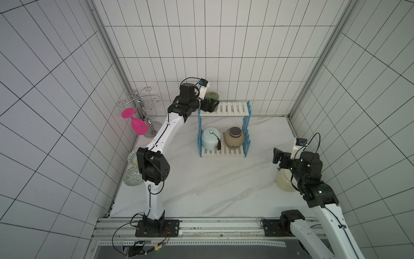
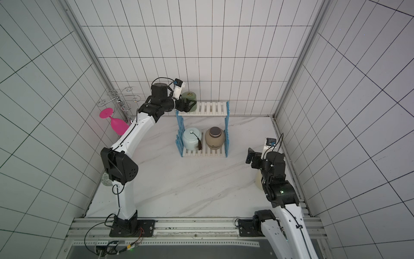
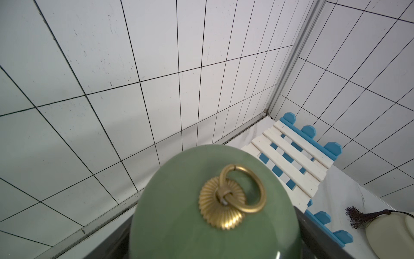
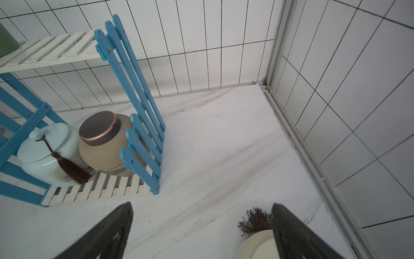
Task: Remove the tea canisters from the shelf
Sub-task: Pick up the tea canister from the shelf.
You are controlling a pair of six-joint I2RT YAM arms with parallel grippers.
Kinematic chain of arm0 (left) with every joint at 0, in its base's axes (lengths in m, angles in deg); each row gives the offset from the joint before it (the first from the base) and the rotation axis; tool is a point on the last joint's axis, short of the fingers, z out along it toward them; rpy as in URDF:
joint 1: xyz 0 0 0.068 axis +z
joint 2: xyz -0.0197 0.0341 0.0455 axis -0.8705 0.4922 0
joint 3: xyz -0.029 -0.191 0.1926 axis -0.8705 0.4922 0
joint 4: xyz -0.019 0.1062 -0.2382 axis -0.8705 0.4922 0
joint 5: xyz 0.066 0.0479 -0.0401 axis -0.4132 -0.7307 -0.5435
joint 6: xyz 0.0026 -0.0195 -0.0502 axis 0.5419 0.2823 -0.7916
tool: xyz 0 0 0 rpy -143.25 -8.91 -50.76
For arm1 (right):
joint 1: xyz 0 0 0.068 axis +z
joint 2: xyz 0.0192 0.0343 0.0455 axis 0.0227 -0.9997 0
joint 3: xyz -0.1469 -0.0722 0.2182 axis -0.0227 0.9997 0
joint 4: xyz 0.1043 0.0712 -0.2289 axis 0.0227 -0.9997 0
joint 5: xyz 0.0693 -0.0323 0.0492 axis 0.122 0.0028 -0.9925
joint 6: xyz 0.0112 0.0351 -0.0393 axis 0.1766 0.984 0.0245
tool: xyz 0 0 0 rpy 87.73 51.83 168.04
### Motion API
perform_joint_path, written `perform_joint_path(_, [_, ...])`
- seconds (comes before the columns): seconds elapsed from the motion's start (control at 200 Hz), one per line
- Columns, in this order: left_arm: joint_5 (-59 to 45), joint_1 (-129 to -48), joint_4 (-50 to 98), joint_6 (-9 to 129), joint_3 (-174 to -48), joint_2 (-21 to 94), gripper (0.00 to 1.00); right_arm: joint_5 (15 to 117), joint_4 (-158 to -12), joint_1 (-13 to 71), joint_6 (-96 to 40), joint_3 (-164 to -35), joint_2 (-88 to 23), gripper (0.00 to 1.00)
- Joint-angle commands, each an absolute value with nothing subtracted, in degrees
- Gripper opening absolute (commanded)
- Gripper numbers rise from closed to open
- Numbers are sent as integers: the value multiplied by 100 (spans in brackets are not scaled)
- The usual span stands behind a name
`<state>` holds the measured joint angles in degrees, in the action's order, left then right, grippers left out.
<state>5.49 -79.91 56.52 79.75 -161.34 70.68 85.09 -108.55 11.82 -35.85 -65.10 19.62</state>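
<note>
The shelf (image 1: 224,108) stands at the back of the marble counter (image 1: 201,186), near the tiled wall. At the left end of its top board sits the small green canister (image 1: 213,96). The left claw (image 1: 211,105) reaches in from the left with a jaw on either side of it; whether they press it cannot be told. On the bottom board the pale blue canister (image 1: 209,139) stands just beside the tan canister (image 1: 234,139). The cream canister (image 1: 283,182) sits on the counter by the right wall, partly under the right claw (image 1: 277,155).
</note>
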Motion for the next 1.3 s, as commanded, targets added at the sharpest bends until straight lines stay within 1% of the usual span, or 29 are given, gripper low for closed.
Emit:
perform_joint_path(0.0, [570, -8081, 5593, 8108, -16286, 7213, 90, 8531, -10813, 1186, -3649, -6395, 1988, 99])
perform_joint_path(0.175, [561, -8098, 5528, 8118, -16282, 7207, 82, 8503, -10791, 1183, -3649, -6386, 1979, 99])
perform_joint_path(0.375, [636, -8122, 5462, 8157, -16280, 7198, 69, 8494, -10781, 1188, -3649, -6385, 1985, 100])
perform_joint_path(0.465, [666, -8126, 5462, 8161, -16267, 7177, 66, 8494, -10784, 1181, -3649, -6377, 1998, 99])
perform_joint_path(0.64, [728, -8176, 5454, 8305, -16112, 7005, 63, 8512, -10782, 1183, -3656, -6377, 1985, 100])
perform_joint_path(0.835, [755, -8331, 5268, 8703, -15541, 6548, 61, 8547, -10782, 1188, -3649, -6377, 1995, 100])
perform_joint_path(1.299, [1593, -8908, 5227, 8812, -14467, 5440, 60, 8543, -10765, 1188, -3632, -6377, 1927, 100])
